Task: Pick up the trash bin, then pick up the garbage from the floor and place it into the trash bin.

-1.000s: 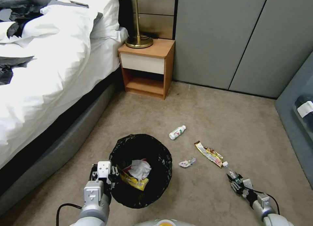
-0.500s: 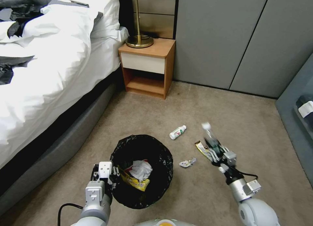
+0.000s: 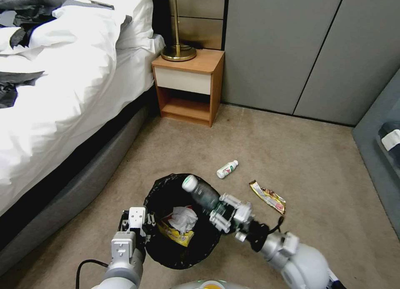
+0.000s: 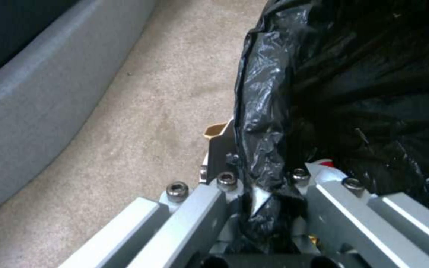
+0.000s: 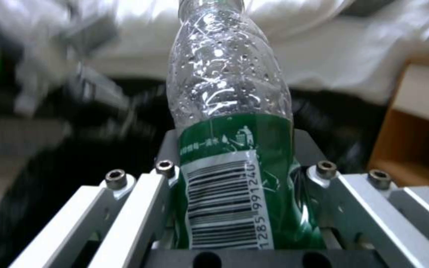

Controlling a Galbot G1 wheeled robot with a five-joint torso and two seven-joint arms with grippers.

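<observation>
1. The bin (image 3: 183, 222) is held off the floor (image 3: 291, 155) near the bed (image 3: 54, 93), carton and tissue inside.
2. The left gripper (image 3: 136, 227) has its jaws clamped on the bin's bag-covered rim.
3. The right gripper (image 3: 227, 212) has its jaws closed around a clear bottle (image 3: 202, 193) above the bin.
4. A small bottle (image 3: 227, 169) and a wrapper (image 3: 267, 196) lie beyond the bin.

Glossy crinkled black plastic bin liner (image 3: 166, 189), clear beaded plastic bottle (image 5: 227, 93), matt carpet (image 3: 291, 155).
</observation>
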